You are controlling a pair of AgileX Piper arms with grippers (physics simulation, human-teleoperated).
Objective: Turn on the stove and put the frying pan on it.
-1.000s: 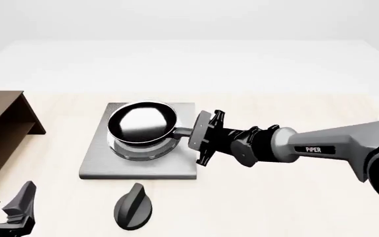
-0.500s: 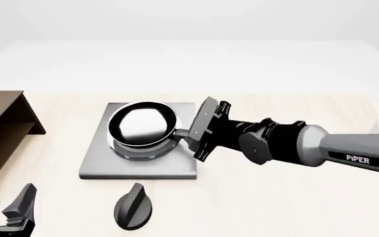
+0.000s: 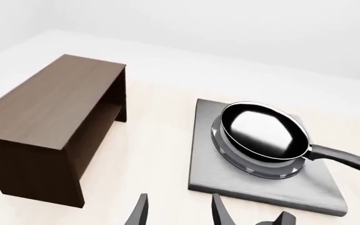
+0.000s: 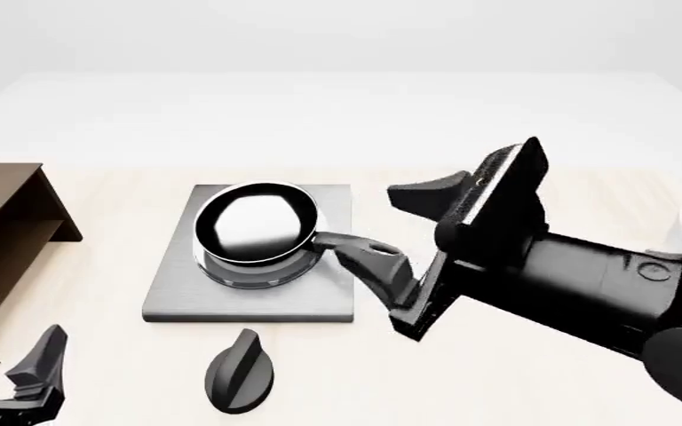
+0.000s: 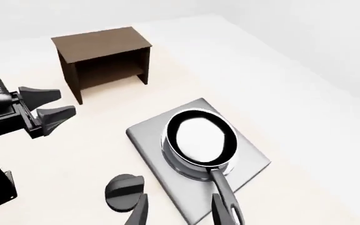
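Nearest, at the worktop's [image 4: 531, 373] front-left edge: left hand [image 4: 15, 368], fingers parted, holding nothing. Just beyond: black knob [image 4: 239, 370]. Raised at right: right hand [image 4: 424, 253], spread wide, empty, above the handle. Farther back: frying pan [image 4: 256, 222] seated on the stove [image 4: 170, 297] burner; brown shelf [image 4: 3, 235] at left.

Both arms are rendered in glossy black. The right gripper [image 4: 403, 257] has a broad flat rectangular mount with two tapering, pointed black fingers, behind which a thick, smooth black link widens into a rounded joint. The left gripper [image 4: 15, 373] shows dark grey wedge-shaped fingers on a black body with small white lettering, too small to read.
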